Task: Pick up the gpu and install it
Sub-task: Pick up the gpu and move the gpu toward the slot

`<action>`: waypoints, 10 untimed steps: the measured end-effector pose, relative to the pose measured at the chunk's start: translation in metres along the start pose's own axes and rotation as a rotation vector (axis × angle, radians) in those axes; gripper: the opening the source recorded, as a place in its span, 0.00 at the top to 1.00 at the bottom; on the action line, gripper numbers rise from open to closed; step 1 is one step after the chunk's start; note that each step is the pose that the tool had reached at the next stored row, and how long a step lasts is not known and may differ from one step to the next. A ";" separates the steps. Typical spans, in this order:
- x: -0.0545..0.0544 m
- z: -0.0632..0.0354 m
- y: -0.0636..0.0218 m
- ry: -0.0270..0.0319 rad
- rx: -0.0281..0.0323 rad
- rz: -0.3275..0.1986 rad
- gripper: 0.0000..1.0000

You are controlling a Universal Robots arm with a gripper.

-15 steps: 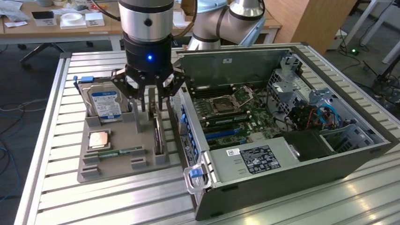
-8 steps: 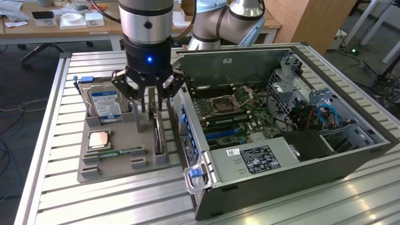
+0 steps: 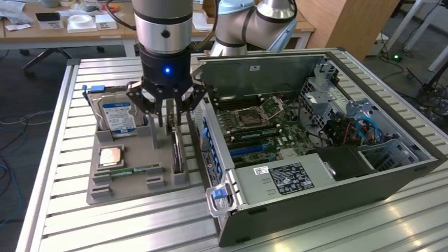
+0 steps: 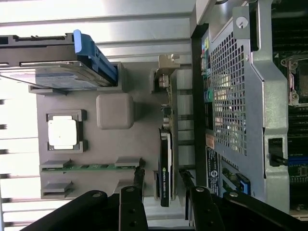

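- Gripper [image 3: 171,123] hangs over the tray [image 3: 140,190] with jaws wide, one finger on either side of the gpu [image 3: 176,152], not closed on it.
- Gpu stands on edge in its slot, on the tray's side nearest the case [image 3: 329,173]; upright, it offers both faces to the fingers.
- Fitted slots steady the other parts: RAM stick [image 3: 133,171] on edge, CPU [image 3: 112,156] flat, hard drive [image 3: 117,116] propped.
- Case lies open, motherboard [image 3: 259,126] exposed for installing.
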State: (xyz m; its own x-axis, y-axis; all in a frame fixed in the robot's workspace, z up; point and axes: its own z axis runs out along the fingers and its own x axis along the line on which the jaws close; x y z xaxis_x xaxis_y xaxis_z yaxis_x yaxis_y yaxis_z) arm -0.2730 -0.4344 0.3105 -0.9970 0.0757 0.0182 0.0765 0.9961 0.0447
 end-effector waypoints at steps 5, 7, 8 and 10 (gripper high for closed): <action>0.000 0.0090 0.0000 -0.0018 -0.0001 0.000 0.58; 0.000 0.0096 -0.0001 -0.0028 -0.0001 0.000 0.58; 0.000 0.0097 -0.0001 -0.0028 -0.0001 0.000 0.58; 0.000 0.0104 -0.0001 -0.0039 -0.0002 -0.001 0.58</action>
State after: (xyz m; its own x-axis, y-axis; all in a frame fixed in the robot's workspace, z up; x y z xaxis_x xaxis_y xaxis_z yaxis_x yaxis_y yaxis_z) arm -0.2736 -0.4340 0.3002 -0.9971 0.0754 0.0143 0.0759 0.9961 0.0449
